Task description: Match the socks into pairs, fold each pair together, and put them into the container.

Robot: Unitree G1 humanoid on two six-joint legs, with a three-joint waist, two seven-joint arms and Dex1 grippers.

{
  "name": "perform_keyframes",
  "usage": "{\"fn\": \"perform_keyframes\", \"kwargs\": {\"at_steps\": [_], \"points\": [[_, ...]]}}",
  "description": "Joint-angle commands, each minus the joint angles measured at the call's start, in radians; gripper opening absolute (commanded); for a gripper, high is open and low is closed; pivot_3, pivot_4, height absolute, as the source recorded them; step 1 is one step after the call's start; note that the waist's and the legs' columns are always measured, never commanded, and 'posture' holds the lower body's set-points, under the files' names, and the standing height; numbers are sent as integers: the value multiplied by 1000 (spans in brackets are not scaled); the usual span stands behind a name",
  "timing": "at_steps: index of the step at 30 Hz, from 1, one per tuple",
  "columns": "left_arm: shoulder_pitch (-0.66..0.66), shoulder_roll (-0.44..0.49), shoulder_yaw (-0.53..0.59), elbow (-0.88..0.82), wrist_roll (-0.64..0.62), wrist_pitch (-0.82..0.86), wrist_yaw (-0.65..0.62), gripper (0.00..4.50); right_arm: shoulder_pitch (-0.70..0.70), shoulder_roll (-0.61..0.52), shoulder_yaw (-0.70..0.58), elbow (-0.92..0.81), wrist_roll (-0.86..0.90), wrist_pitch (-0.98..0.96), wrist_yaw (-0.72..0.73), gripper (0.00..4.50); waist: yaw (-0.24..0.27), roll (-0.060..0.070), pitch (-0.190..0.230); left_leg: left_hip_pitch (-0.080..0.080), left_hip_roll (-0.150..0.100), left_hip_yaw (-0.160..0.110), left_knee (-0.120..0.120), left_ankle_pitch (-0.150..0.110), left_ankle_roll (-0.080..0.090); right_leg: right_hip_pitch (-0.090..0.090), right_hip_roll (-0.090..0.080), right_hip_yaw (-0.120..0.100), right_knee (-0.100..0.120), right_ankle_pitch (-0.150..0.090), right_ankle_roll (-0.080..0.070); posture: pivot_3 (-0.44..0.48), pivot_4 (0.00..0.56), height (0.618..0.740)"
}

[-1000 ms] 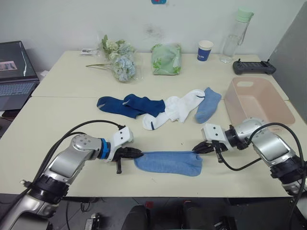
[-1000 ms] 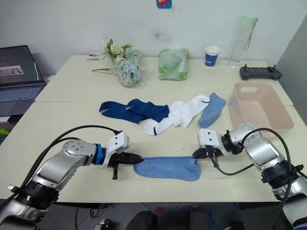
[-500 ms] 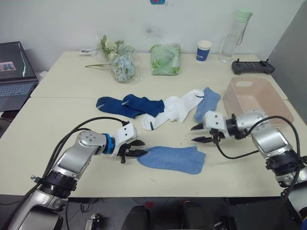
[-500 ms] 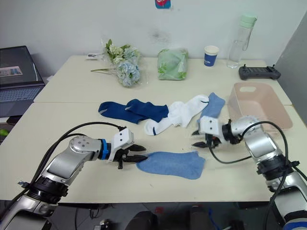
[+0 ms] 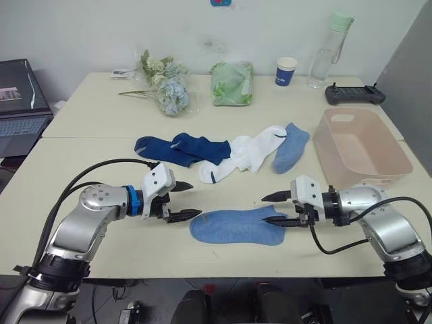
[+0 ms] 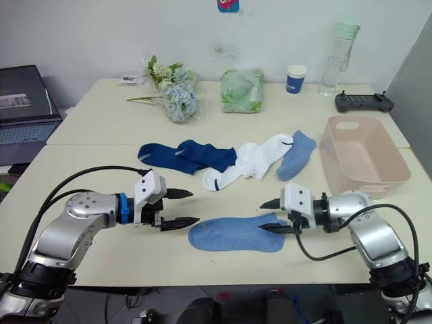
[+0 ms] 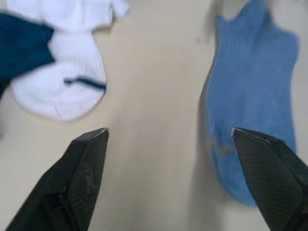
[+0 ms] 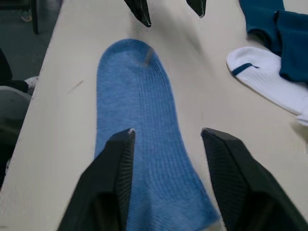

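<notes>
Both grippers hover with fingers spread wide and empty at either end of a light blue fabric sock (image 5: 236, 225) lying flat on the cream tabletop (image 5: 88, 162).

The left gripper (image 5: 185, 201) sits just off the sock's toe, the right gripper (image 5: 277, 209) over its cuff. Beyond lie two navy blue socks (image 5: 179, 148), two white socks (image 5: 246, 154) and another light blue sock (image 5: 291, 146). The pale pink plastic tub (image 5: 361, 145) stands to their right.
</notes>
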Motion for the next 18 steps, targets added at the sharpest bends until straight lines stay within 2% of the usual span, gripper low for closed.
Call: {"fn": "perform_keyframes", "kwargs": {"at_steps": [1,4,9,13,18], "points": [[14,-39,-21,-85,-18,-54,-4,2733,7,33,40,1,-33,-49,-30,1041,0,0,0,0,0,0,0,0,0,0,0,0,0,0,0,0,150,740],[30,-88,-74,-102,9,-76,15,1772,11,64,75,53,-74,-87,-55,4,1,0,0,0,0,0,0,0,0,0,0,0,0,0,0,0,150,740],[81,-139,-162,40,181,-210,108,116,59,55,94,163,-142,-172,-73,0,2,0,0,0,-1,0,0,0,0,0,0,0,0,0,0,0,150,740],[129,-150,-158,109,228,-281,152,50,101,21,52,201,-142,-212,-72,0,2,0,-1,1,0,0,0,0,0,1,0,0,0,0,0,0,150,740],[174,-120,-112,79,175,-301,118,50,154,-45,-8,181,-110,-245,-49,0,4,0,-3,2,-1,1,0,0,0,2,0,0,-1,0,0,0,150,740]]}}
